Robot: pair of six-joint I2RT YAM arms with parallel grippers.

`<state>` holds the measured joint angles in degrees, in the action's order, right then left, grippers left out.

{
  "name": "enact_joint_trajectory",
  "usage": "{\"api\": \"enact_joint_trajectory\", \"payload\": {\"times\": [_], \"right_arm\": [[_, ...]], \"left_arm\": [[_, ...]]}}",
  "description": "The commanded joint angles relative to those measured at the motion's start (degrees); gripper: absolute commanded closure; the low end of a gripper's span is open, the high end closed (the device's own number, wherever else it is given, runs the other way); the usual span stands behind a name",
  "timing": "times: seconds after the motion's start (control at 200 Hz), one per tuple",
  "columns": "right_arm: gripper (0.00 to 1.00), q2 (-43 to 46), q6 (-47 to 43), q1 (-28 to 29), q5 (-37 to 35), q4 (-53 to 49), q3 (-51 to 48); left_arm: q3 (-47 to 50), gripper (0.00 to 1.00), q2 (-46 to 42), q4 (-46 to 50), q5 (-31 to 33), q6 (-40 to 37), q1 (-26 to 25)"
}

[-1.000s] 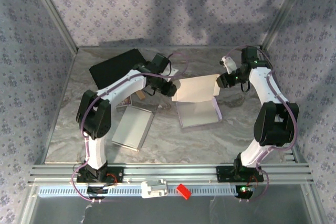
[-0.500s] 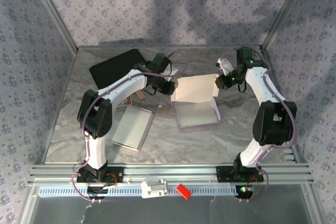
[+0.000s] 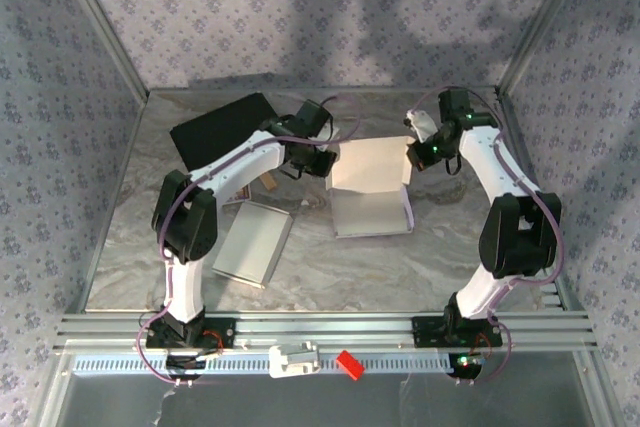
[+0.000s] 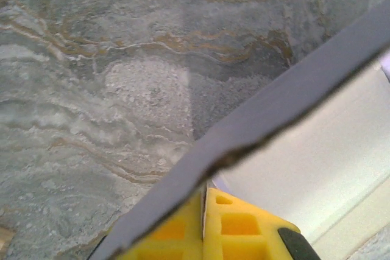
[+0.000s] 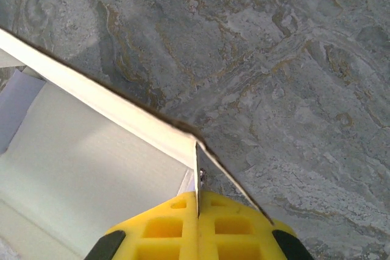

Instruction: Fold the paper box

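Note:
The paper box (image 3: 369, 190) lies half-formed in the middle of the table, its cream back panel raised behind a shallow lilac-edged tray. My left gripper (image 3: 326, 161) is at the box's left back corner and my right gripper (image 3: 411, 154) at its right back corner. In the left wrist view the yellow pads (image 4: 183, 232) are shut on a thin side flap of the box (image 4: 277, 111), its white inside to the right. The right wrist view shows the right gripper (image 5: 197, 198) shut on a thin upright flap of the box (image 5: 103, 98).
A black flat pad (image 3: 222, 125) lies at the back left. A shallow tray-like box part (image 3: 252, 242) sits front left under the left arm, with a small brown item (image 3: 268, 183) near it. A red piece (image 3: 349, 363) and a white part (image 3: 293, 359) rest on the front rail.
Both grippers have closed from partly open onto the box's side flaps. Both moved slightly toward the back, and the box shifted a little left and back with them.

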<state>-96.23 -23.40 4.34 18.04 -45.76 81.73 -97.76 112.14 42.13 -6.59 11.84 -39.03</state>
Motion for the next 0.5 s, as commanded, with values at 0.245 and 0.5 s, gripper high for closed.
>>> {"api": "enact_joint_trajectory", "payload": {"times": [0.245, 0.5], "right_arm": [[1.00, -0.61, 25.31, 5.87, -12.59, 3.15, 2.72], [1.00, 0.22, 38.52, 11.37, -22.44, 14.41, -1.03]], "left_arm": [[-10.99, 1.00, 4.32, 3.39, 8.77, 12.60, -0.80], [-16.29, 1.00, 8.04, 3.97, 9.63, 14.53, 0.04]]}}
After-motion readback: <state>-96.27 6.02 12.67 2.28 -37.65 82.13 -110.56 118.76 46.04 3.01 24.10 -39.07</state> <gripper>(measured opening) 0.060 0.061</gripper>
